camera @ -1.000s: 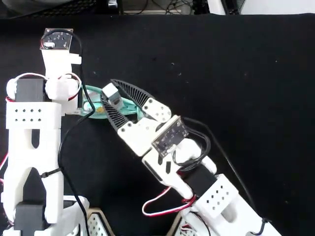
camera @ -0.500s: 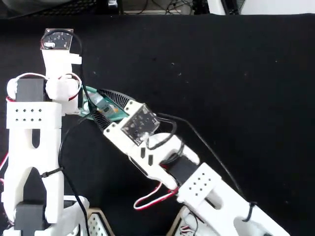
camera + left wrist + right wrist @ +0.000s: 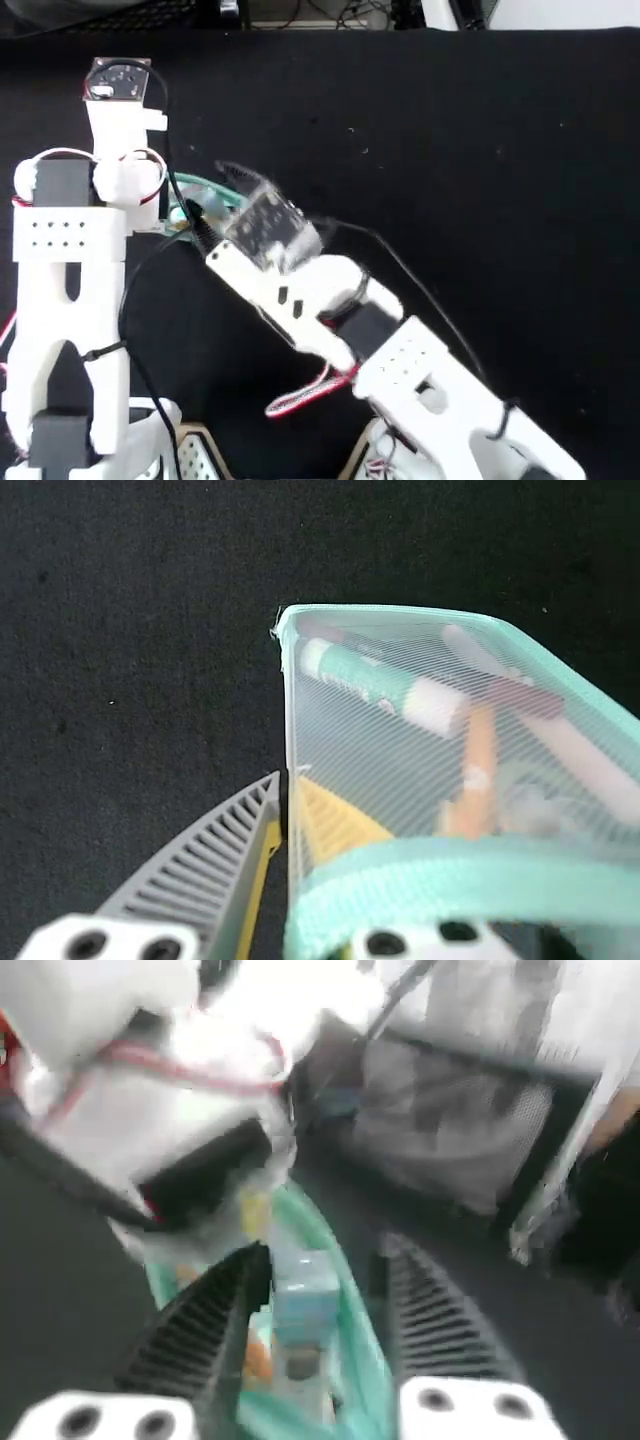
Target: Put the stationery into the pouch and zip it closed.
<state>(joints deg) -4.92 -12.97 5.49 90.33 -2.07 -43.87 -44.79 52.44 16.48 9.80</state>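
Note:
A teal-trimmed mesh pouch (image 3: 400, 780) hangs from my left gripper (image 3: 288, 792), which is shut on its edge beside the zip band. Through the mesh I see a green-and-white pen (image 3: 375, 680) and an orange pencil (image 3: 478, 770). In the high view the pouch (image 3: 205, 190) sits between the left gripper (image 3: 176, 215) and my right gripper (image 3: 228, 185). My right gripper (image 3: 322, 1260) is open over the pouch mouth (image 3: 355, 1345). A small blue-and-white item (image 3: 300, 1305) stands between its fingers, against one of them and clear of the other.
The table is covered in black cloth (image 3: 480, 150), bare to the right and at the back. The left arm's white body (image 3: 65, 280) fills the left side. The right arm (image 3: 400, 370) crosses from the front right, with loose red and black wires.
The right arm has moved down toward the pouch and turned its wrist a little. The small item it carried has gone down to the pouch mouth. The left arm has stayed put.

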